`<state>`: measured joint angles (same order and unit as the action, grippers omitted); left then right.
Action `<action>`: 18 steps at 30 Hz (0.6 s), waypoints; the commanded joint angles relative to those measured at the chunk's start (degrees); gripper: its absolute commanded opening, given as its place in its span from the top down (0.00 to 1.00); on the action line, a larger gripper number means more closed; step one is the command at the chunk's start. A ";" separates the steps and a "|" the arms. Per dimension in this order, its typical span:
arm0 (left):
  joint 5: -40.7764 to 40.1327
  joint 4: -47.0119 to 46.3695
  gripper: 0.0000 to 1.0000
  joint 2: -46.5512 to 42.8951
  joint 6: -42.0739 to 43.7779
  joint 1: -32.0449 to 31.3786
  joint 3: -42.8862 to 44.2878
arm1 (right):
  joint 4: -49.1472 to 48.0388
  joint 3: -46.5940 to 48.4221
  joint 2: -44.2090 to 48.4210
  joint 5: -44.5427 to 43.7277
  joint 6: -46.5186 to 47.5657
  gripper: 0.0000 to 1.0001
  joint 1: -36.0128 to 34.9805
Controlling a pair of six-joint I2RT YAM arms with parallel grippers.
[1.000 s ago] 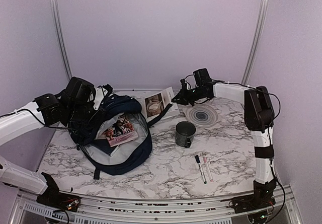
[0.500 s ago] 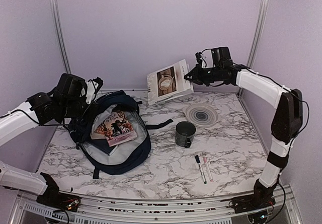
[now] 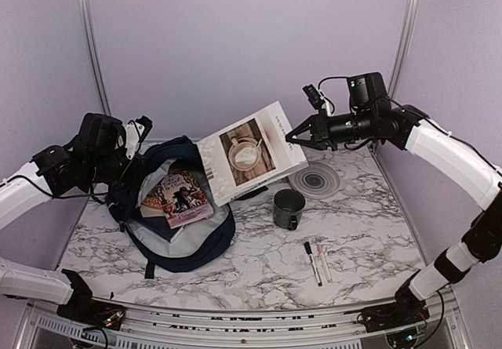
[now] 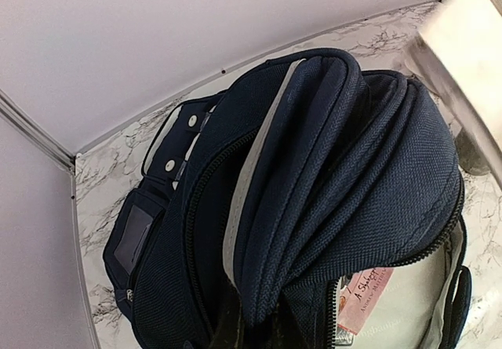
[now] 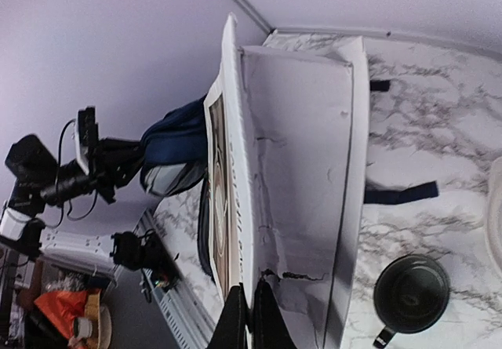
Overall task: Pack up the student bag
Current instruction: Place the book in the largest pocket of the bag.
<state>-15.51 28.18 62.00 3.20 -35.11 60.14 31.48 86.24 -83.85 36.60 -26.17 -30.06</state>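
The student bag is lying on the left side of the table with its mouth gaping toward the camera above, and the left gripper is hanging at its far upper rim, pressed nearly together on what looks like a fold of the navy fabric, though the fingers themselves are hiding under the cloth in the left wrist view; the likely reason for this hold is that it is lifting the top edge so the opening is standing wide and the grey lining is showing. The right gripper is pinching the white book by one edge, its jaws closed flat on the cover, and is carrying it tilted in the air above the table, just beside the bag's mouth, apparently so that the book's low corner is heading in first. A pink book is already resting inside the bag, leaning on the lining. The other things are waiting on the bare marble to the right, well apart from the bag. Counting them: one bag, three books (two inside, one in the air), one dark mug, one round plate behind it, and two markers lying side by side near the front
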 commanded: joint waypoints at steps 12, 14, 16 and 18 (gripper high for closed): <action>2.90 -7.55 1.00 -7.04 -1.12 0.90 -0.86 | -34.58 -6.50 -19.25 10.43 -26.68 1.00 -16.25; 3.79 -7.75 1.00 -7.40 -1.03 0.84 -0.98 | -43.21 -6.39 -22.79 8.64 -32.29 1.00 -16.24; 4.66 -7.74 1.00 -7.62 -0.93 0.87 -0.78 | -49.10 -5.73 -26.39 6.03 -36.84 1.00 -15.90; 6.09 -7.99 1.00 -8.37 -0.84 0.84 -0.84 | -53.47 -5.04 -29.47 2.75 -40.63 1.00 -15.42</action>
<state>-11.84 28.14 57.25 3.20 -34.46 57.98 -4.03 78.61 -109.49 45.25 -54.98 -46.26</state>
